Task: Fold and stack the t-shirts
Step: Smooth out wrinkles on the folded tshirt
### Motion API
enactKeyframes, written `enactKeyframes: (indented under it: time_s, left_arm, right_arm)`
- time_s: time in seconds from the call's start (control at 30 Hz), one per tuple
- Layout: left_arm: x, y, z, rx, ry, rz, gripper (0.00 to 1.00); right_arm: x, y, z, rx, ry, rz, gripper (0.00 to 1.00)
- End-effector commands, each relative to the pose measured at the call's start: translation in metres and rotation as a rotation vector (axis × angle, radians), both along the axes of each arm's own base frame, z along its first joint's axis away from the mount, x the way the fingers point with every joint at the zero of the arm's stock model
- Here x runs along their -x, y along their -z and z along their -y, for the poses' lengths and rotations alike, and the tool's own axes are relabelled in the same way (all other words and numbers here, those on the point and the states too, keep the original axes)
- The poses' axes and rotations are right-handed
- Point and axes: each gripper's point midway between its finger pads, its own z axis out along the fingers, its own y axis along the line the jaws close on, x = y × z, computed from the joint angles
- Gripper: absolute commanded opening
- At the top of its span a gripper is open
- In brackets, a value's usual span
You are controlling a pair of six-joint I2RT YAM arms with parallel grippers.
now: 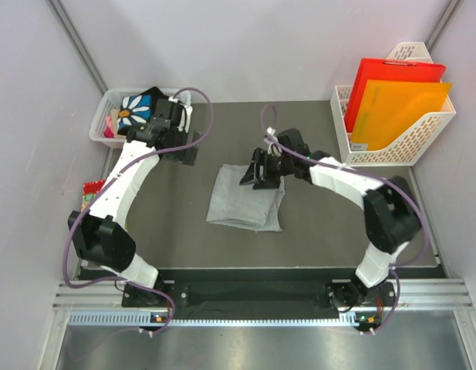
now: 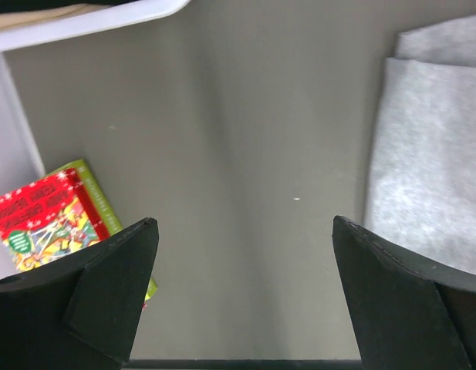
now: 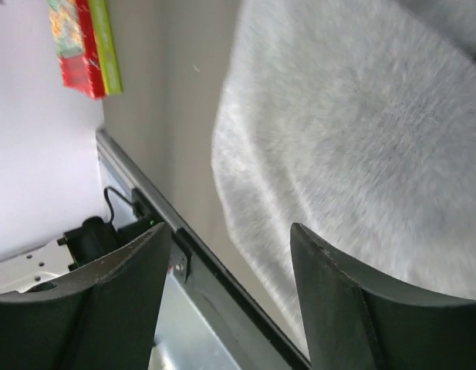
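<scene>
Black tee (image 1: 139,106) lies in bin (image 1: 97,129) just beyond left gripper (image 2: 244,223), wide and empty; right gripper (image 3: 230,229), parted, hovers over grey tee (image 1: 241,204).

The left arm (image 1: 122,181) and right arm (image 1: 338,176) have white shells between bulky black joints, and a looping purple-grey cable (image 1: 195,89) runs along each. The left gripper (image 2: 244,223) and right gripper (image 3: 230,227) end in matte black, wedge-shaped fingers.
</scene>
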Motion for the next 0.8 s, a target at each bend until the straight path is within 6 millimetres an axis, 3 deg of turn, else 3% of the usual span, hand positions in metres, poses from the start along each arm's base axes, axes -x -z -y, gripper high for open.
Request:
enactKeyframes:
  time_s: [0.0,0.13,0.27,0.37,0.5,0.6,0.77]
  left_arm:
    - [0.0,-0.006,-0.014,-0.036,-0.03,0.033,0.99]
    - [0.001,-0.004,-0.011,-0.019,-0.014,0.022,0.99]
    - [0.001,-0.002,0.005,0.04,0.039,0.0,0.99]
    - [0.0,0.0,0.01,0.057,0.052,-0.012,0.99]
    - [0.0,0.005,0.008,0.05,0.045,-0.023,0.99]
    - [0.006,0.009,0.014,0.076,0.068,-0.045,0.99]
    - [0.018,0.02,0.03,0.074,0.122,-0.074,0.99]
  right_arm:
    - [0.018,0.042,-0.03,-0.151,-0.112,-0.195,0.63]
    - [0.019,0.098,-0.013,-0.048,-0.076,-0.274,0.63]
    - [0.011,0.128,0.013,0.112,-0.024,-0.265,0.64]
    - [0.008,0.107,0.01,0.093,-0.059,-0.213,0.64]
    - [0.003,0.045,0.001,0.029,-0.085,-0.093,0.65]
    - [0.008,0.025,-0.001,0.024,-0.102,-0.055,0.66]
    - [0.013,0.059,0.015,0.062,-0.079,-0.106,0.65]
